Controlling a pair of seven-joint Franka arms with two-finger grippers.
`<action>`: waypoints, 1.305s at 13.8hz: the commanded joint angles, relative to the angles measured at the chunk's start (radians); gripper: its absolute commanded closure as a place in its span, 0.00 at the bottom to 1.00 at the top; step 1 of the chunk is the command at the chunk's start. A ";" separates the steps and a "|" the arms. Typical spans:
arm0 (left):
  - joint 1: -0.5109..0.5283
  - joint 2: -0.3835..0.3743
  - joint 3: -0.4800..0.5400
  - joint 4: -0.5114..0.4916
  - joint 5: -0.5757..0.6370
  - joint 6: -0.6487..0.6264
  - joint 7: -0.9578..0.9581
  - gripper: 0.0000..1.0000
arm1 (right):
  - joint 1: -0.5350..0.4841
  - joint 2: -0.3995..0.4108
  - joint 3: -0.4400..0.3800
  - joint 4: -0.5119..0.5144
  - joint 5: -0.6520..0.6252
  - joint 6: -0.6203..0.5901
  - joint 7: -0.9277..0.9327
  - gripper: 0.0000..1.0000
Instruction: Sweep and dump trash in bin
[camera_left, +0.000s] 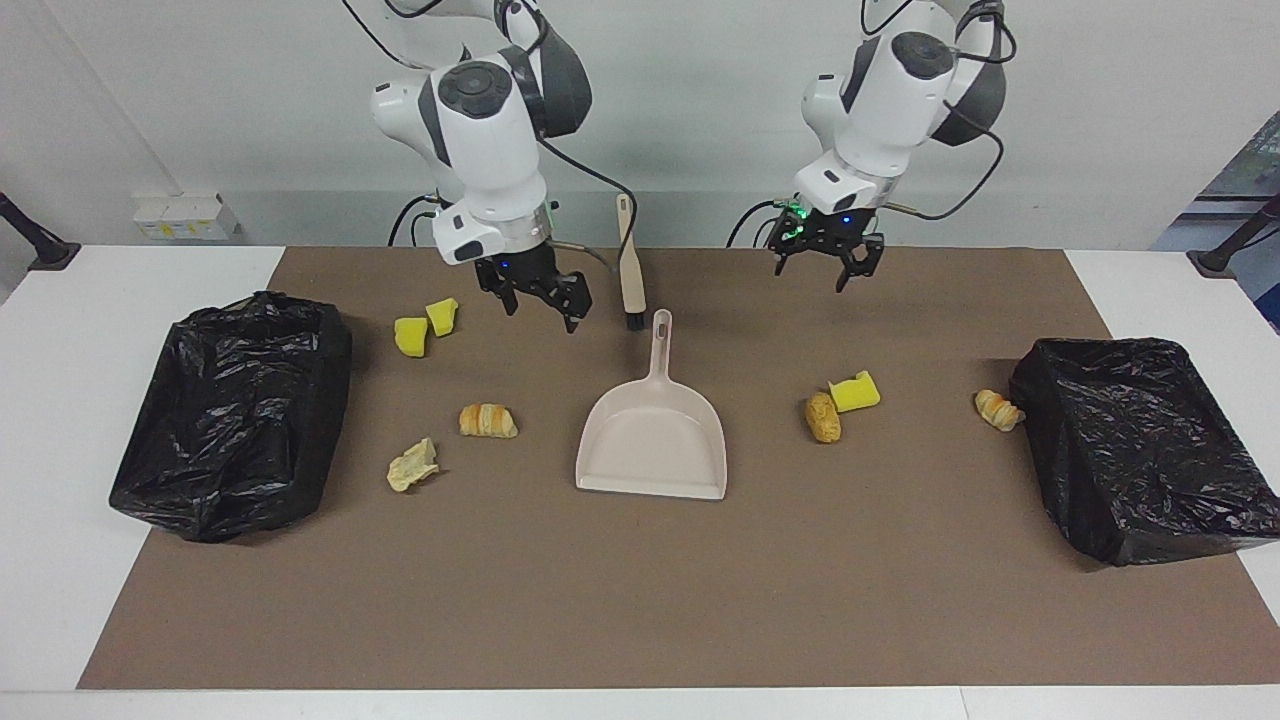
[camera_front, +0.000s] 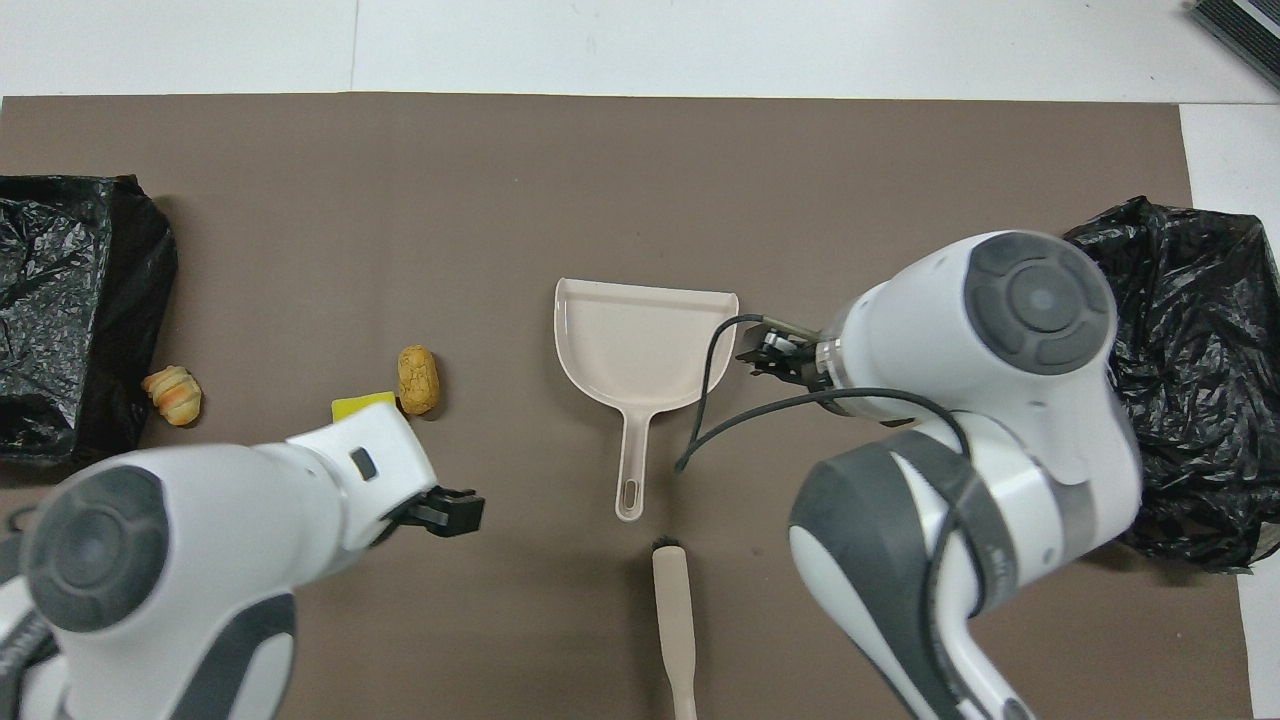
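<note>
Now, nothing swept yet. Dustpan (camera_left: 652, 440) flat at mid-mat, handle toward the robots, pan empty. Hand brush (camera_left: 630, 265) lying just nearer the robots than the dustpan's handle tip, bristles toward it.

Trash all loose on the mat (camera_left: 640, 600), 7 pieces:
- Toward the right arm's end from the dustpan: 2 yellow sponge chunks (camera_left: 425, 327), 1 croissant piece (camera_left: 488, 420), 1 crumpled beige scrap (camera_left: 412, 465).
- Toward the left arm's end from the dustpan: 1 bread piece (camera_left: 823, 417) touching 1 yellow sponge chunk (camera_left: 855, 391), 1 croissant piece (camera_left: 998, 409) against the black-lined bin (camera_left: 1140, 450).

Second black-lined bin (camera_left: 235, 420) at the right arm's end.

Right gripper (camera_left: 540, 300) in the air beside the dustpan's pan, fingers apart, holding nothing. Left gripper (camera_left: 825, 268) raised over bare mat, toward the left arm's end from the dustpan's handle, fingers apart, holding nothing.
</note>
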 joint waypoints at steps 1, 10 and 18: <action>-0.134 -0.056 -0.043 -0.146 -0.008 0.164 -0.196 0.00 | 0.042 0.032 -0.004 -0.030 0.014 0.073 0.096 0.00; -0.147 0.041 -0.527 -0.243 -0.004 0.413 -0.683 0.00 | 0.255 0.250 -0.006 0.047 -0.049 0.176 0.362 0.00; -0.147 0.084 -0.568 -0.223 -0.003 0.434 -0.744 0.00 | 0.280 0.273 -0.006 0.048 -0.081 0.142 0.342 0.83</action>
